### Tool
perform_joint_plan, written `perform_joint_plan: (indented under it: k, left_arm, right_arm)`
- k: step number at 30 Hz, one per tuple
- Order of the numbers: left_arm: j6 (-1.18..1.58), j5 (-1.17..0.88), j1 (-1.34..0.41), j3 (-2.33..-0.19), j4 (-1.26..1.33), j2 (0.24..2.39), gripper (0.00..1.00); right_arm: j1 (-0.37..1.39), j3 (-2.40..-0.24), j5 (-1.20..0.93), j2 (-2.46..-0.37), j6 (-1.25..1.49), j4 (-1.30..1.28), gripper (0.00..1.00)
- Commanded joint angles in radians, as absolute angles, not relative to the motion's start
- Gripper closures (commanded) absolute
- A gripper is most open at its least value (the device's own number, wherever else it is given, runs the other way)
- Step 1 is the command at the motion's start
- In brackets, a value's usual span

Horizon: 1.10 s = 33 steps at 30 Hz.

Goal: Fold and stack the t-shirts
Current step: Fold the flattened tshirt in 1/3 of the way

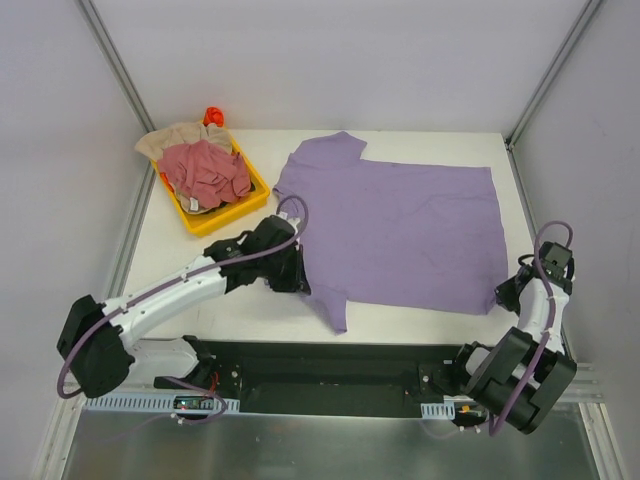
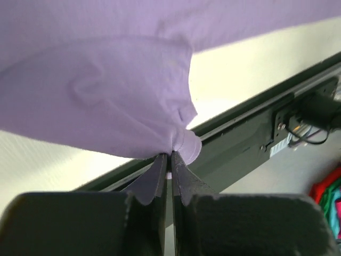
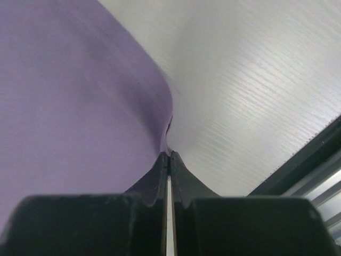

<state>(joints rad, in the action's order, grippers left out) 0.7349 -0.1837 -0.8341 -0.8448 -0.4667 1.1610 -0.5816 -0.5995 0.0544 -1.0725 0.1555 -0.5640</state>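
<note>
Purple shirt (image 1: 400, 225) lies spread flat in middle of table (image 1: 160, 250). Left gripper (image 2: 170, 156) pinches bunched shirt edge by near sleeve. Right gripper (image 3: 169, 154) pinches near right corner. Pink shirt (image 1: 205, 172) and beige shirt (image 1: 170, 138) sit heaped in yellow tray (image 1: 228, 212), back left, near far sleeve. Wrist views show cloth squeezed between tips. Only top view shows tray.

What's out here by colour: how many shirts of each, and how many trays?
purple t-shirt: 1
pink-red t-shirt: 1
beige t-shirt: 1
yellow tray: 1
Total: 4 things, 3 shirts and 1 tray
</note>
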Motion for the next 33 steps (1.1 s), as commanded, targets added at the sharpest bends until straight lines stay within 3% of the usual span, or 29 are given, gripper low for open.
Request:
perform_joint_plan:
  k: [1,17,33]
  left_arm:
    - [0.660,-0.261,-0.714,-0.951,-0.422,1.270,1.00]
    - [0.482,-0.331,-0.489,-1.331,-0.400,1.531,1.00]
    - [0.252,-0.276,-0.445,-1.549,-0.400,1.667,1.00]
  right_arm:
    - [-0.566,-0.707,-0.052,-1.107,0.108,-0.590,1.00]
    - [-0.529,-1.035,-0.095,-1.403,0.081,-0.623,1.00]
    - [-0.505,-1.140,-0.100,-1.528,0.075,-0.578,1.00]
